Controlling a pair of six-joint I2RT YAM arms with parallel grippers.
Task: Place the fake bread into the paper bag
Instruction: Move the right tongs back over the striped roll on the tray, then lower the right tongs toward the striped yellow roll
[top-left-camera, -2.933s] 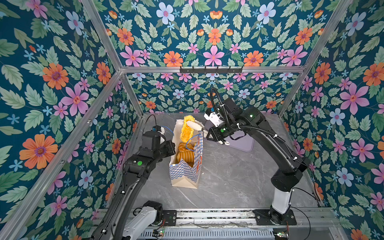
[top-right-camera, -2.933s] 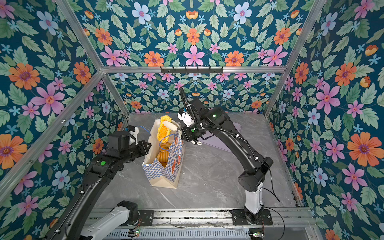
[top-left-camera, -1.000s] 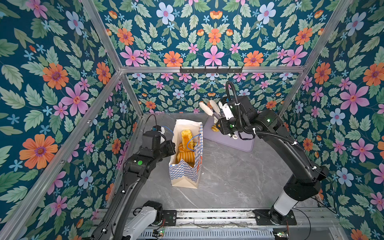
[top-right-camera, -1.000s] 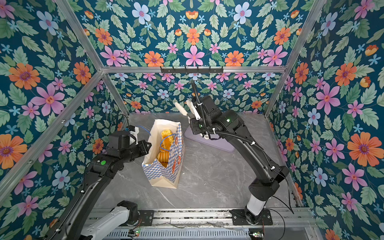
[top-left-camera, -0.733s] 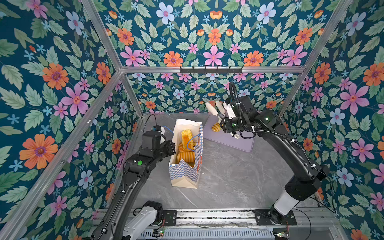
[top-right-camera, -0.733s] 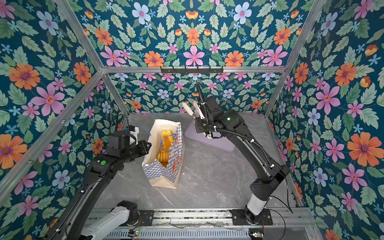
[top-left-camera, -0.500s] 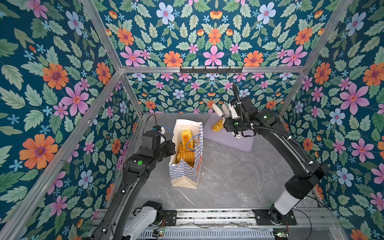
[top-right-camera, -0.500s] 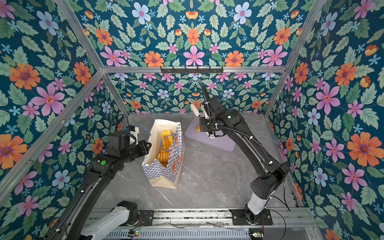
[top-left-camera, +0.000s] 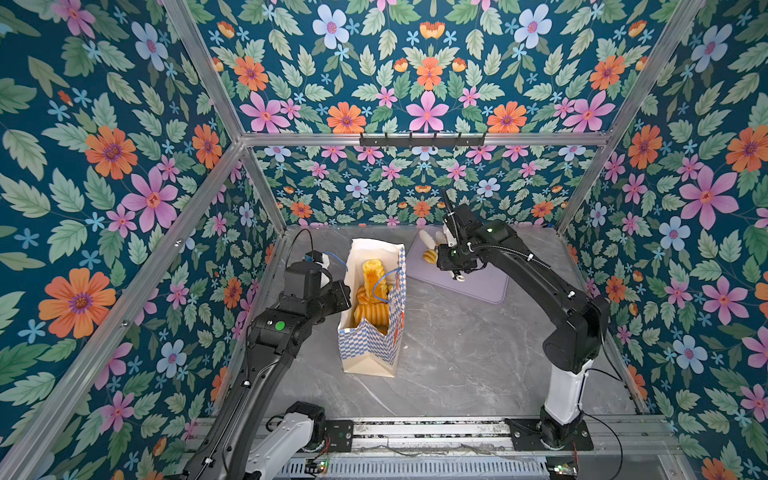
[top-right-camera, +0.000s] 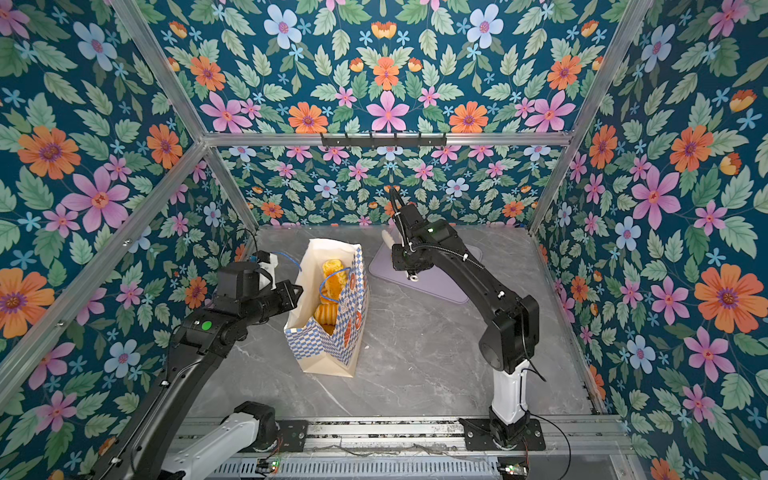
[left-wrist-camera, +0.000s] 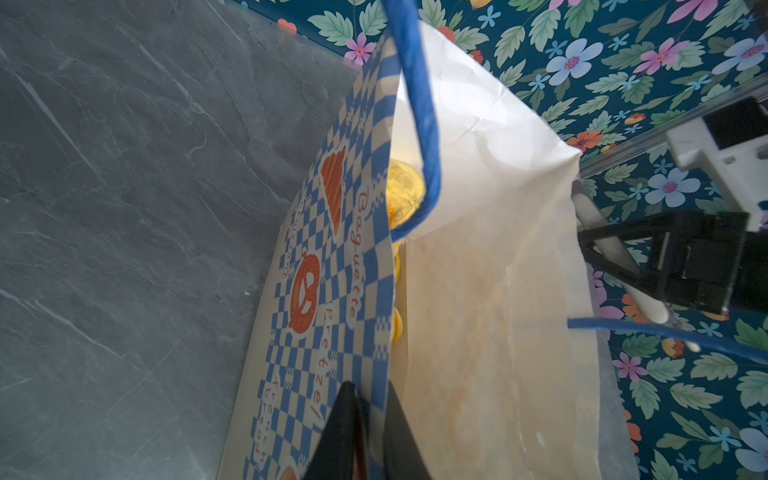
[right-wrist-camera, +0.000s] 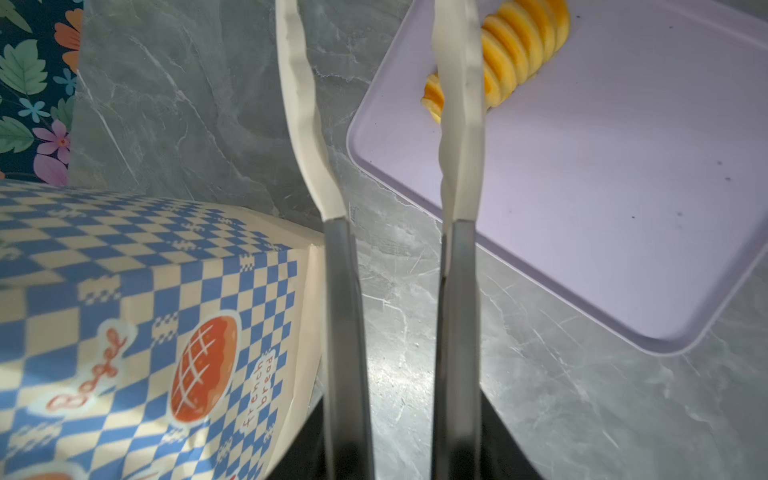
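Note:
The paper bag (top-left-camera: 365, 349) (top-right-camera: 328, 345) stands upright and open at centre left, blue-and-white checkered. Several pieces of fake bread (top-left-camera: 372, 274) (top-right-camera: 332, 274) (left-wrist-camera: 401, 191) lie inside it. My left gripper (left-wrist-camera: 370, 411) (top-left-camera: 347, 297) is shut on the bag's left wall near the rim. One ridged croissant (top-left-camera: 428, 256) (right-wrist-camera: 523, 50) lies at the left end of the lilac tray (top-left-camera: 482, 282) (right-wrist-camera: 602, 187). My right gripper (top-left-camera: 432, 239) (right-wrist-camera: 370, 25) hangs open just beside it, nothing between its white fingers. One finger crosses the croissant's end in the right wrist view.
Floral walls with aluminium posts close in on three sides. A black hook rail (top-left-camera: 422, 139) runs along the back wall. Grey marble floor (top-left-camera: 457, 365) spreads to the right of and in front of the bag. The bag's blue cord handle (left-wrist-camera: 419, 124) loops near the left wrist.
The right gripper has swung from beside the bag's top back and right, down to the tray by the croissant. The bread it held earlier is now in the bag. The left arm has not moved.

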